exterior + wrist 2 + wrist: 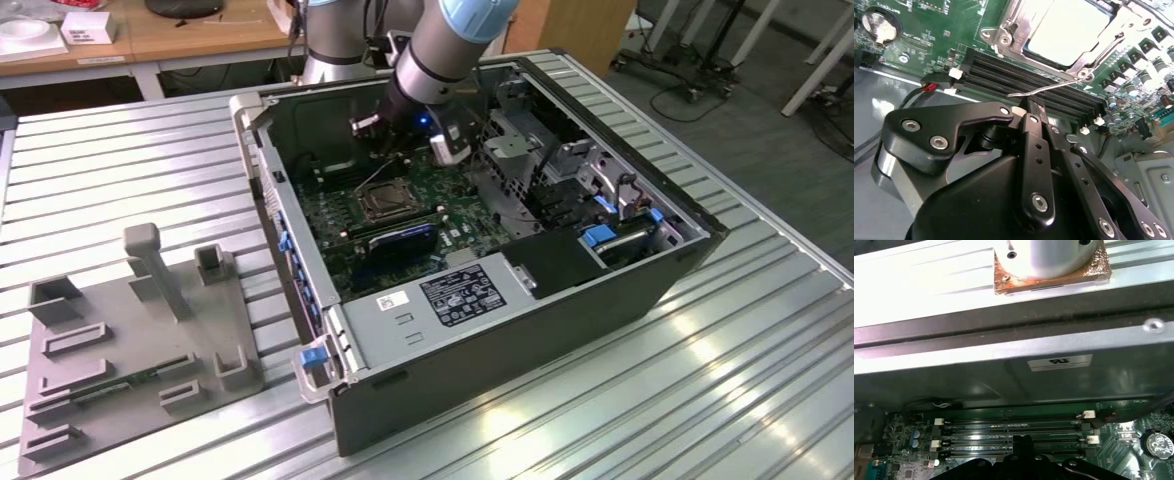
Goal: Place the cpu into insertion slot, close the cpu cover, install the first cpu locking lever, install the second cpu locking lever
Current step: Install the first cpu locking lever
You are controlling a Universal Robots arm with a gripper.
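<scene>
In the second wrist view the cpu [1069, 30], with its pale silver top, lies in the insertion slot under the cpu cover [1021, 27], a silver frame lying flat around it. A thin silver locking lever [1054, 86] slants out from the socket's corner over the black memory slots [1004, 67]. My gripper [1034, 104] is shut, and its black fingertips touch the lever near its free end. In the exterior view the gripper [383, 135] reaches into the open computer case just behind the insertion slot [380, 203]. The first wrist view has the gripper [1023, 441] over the memory slots [1014, 429].
The case's back wall [1004, 370] stands close behind the gripper. A silver-grey box with a white label [461, 292], drive bays [614, 235] and metal brackets [514, 150] crowd the case. A grey fixture [134, 340] lies on the ribbed metal table at the exterior view's left.
</scene>
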